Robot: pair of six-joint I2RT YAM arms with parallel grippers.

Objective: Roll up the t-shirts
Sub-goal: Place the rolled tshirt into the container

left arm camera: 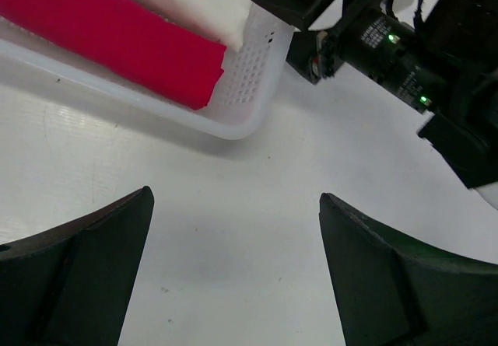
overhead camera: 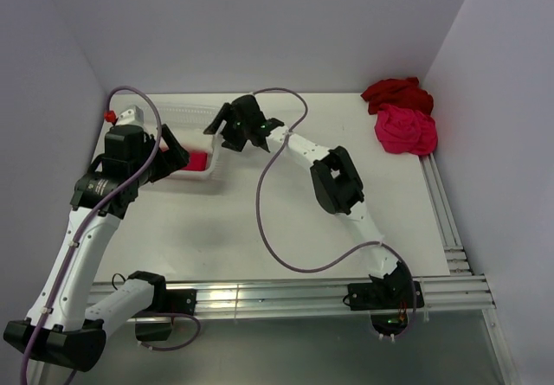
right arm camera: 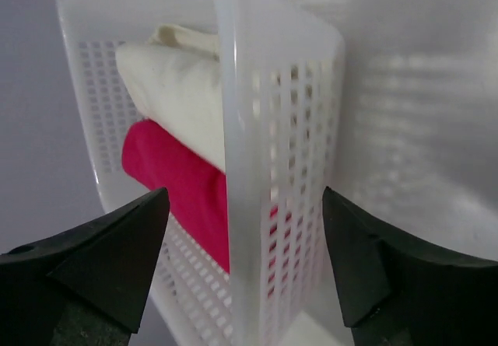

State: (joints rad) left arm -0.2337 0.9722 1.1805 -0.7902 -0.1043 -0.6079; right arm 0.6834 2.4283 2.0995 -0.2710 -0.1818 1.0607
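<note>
Two rolled t-shirts lie in the white mesh basket (right arm camera: pixel 241 128): a cream-white roll (right arm camera: pixel 171 89) and beside it a pink-red roll (right arm camera: pixel 179 183). My right gripper (right arm camera: pixel 245 198) is open, with the basket's end wall standing between its jaws, not pinched. My left gripper (left arm camera: pixel 236 198) is open over bare table just in front of the basket's corner (left arm camera: pixel 249 89), holding nothing. The pink-red roll (left arm camera: pixel 117 35) and cream roll (left arm camera: pixel 194 0) show there too. A dark red t-shirt (overhead camera: pixel 396 93) and a hot pink t-shirt (overhead camera: pixel 405 130) lie crumpled at the back right.
The basket (overhead camera: pixel 192 108) stands at the back left, partly hidden by the left arm. The right arm's purple cable (overhead camera: pixel 264 212) loops across the table's middle. Walls close in on the left, back and right. An aluminium rail (overhead camera: pixel 441 203) runs along the right edge.
</note>
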